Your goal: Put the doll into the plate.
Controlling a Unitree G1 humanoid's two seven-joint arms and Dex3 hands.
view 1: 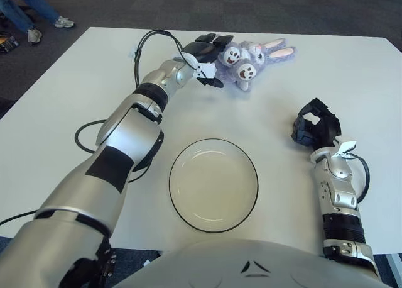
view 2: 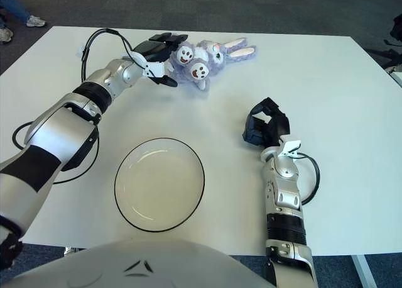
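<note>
A white table (view 1: 75, 99) stands on dark carpet (view 1: 188, 5); someone's sneakers (view 1: 44, 29) show beyond.

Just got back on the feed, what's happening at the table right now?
The left hand is stretched to the far side of the table, fingers spread against the left side of the purple bunny doll, with no firm grasp visible. The doll lies on the table, not lifted. The plate sits near the robot with nothing in it. The right hand shows idle to the plate's right.
</note>
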